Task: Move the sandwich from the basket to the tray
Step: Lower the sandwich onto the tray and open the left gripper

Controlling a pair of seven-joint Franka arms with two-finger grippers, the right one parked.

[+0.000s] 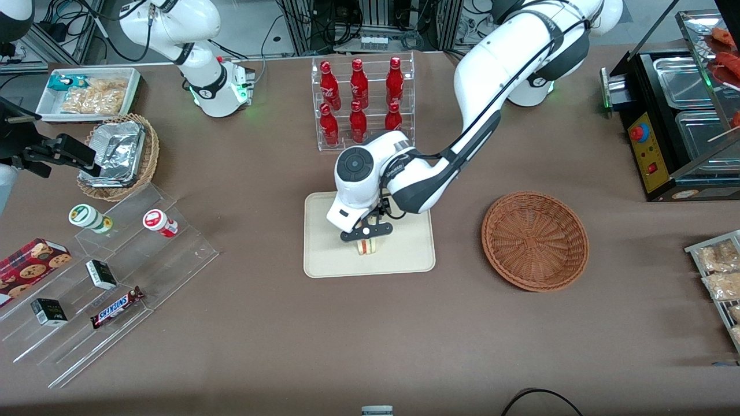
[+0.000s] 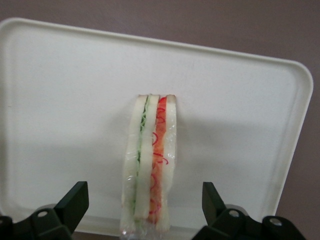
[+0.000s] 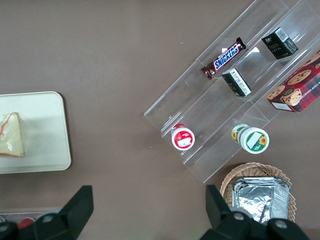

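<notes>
The sandwich (image 1: pixel 366 247) is on the tray (image 1: pixel 329 254) now, standing on its edge near the middle. From the wrist camera you can see its white bread with a green stripe and a red stripe running down the cut side (image 2: pixel 150 160).

The gripper (image 1: pixel 366 232) hangs right over the sandwich, just above it. Its two black fingers (image 2: pixel 72 202) are spread wide, one on each side of the sandwich, and neither one touches it. So the fingers are open and hold nothing.

If the tray is the middle of a clock in the front view, the basket (image 1: pixel 535 240) sits at about 3 o'clock, well apart from the tray, toward the working arm's end of the table. It is round and brown with nothing in it.

At about 12 o'clock from the tray stands a clear rack of red bottles (image 1: pixel 361 101), farther from the front camera than the tray.

At about 9 o'clock, toward the parked arm's end, there are clear steps (image 1: pixel 115 283) with a Snickers bar (image 1: pixel 117 307) and two small cups on them.
</notes>
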